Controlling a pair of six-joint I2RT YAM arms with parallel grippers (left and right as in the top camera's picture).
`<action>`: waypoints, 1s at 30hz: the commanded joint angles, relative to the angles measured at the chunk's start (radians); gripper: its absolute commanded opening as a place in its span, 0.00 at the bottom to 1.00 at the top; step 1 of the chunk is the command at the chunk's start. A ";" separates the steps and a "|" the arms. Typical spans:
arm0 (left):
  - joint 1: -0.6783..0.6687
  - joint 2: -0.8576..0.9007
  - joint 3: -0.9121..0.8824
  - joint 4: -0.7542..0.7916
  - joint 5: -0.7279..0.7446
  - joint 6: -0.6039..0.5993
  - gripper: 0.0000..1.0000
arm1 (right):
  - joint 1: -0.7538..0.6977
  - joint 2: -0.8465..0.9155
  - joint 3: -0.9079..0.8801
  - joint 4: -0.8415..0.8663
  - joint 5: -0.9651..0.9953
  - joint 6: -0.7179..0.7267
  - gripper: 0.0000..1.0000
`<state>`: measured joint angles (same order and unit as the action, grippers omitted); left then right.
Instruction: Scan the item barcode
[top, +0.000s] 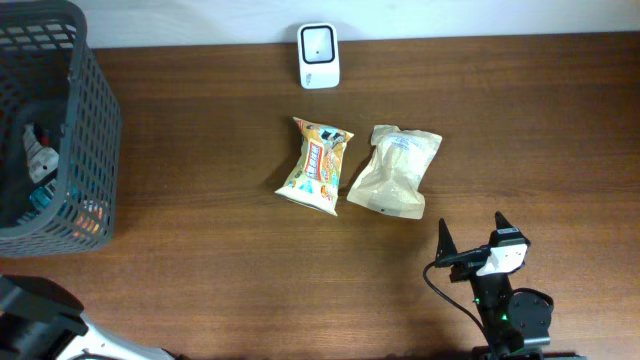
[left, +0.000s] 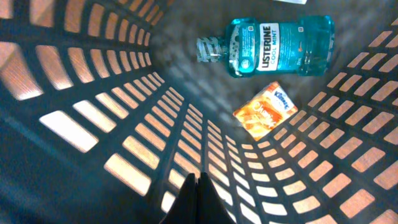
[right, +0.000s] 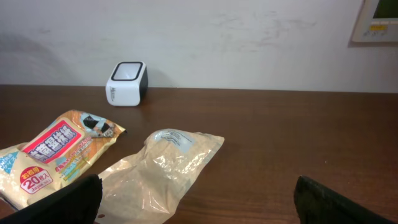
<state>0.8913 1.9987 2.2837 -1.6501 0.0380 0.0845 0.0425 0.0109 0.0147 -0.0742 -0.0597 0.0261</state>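
Brown wooden tabletop (top: 200, 250): a colourful printed snack packet (top: 317, 167) lies centre, near the white box scanner (top: 319, 55). My right claw (top: 470, 224) hangs low, gaping empty; my left claw (left: 198, 184) is closed inside the grey mesh basket (top: 95, 130).

L gripper (left: 198, 199) fully closed, fingertips pressed tog., gripping nothing. L arm (top: 40, 328) sits at the near-left corner in the overhead view. R gripper (top: 474, 236) spread wide, unloaded, fingers pointing fwd over the table.

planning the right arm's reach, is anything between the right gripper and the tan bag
Nothing visible: only bare table lies between the open right gripper and the tan bag. The snack bag lies beside it, off the path.
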 joint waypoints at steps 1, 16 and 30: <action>0.013 -0.006 -0.025 -0.012 -0.029 -0.013 0.00 | -0.005 -0.007 -0.009 0.000 0.012 0.004 0.98; 0.017 -0.071 -0.025 -0.038 -0.092 -0.055 0.00 | -0.005 -0.007 -0.009 0.000 0.012 0.004 0.98; 0.018 -0.161 -0.087 -0.038 -0.123 -0.055 0.00 | -0.005 -0.007 -0.009 0.000 0.012 0.004 0.98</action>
<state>0.9009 1.8606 2.2494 -1.6836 -0.0540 0.0425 0.0425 0.0109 0.0147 -0.0742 -0.0593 0.0269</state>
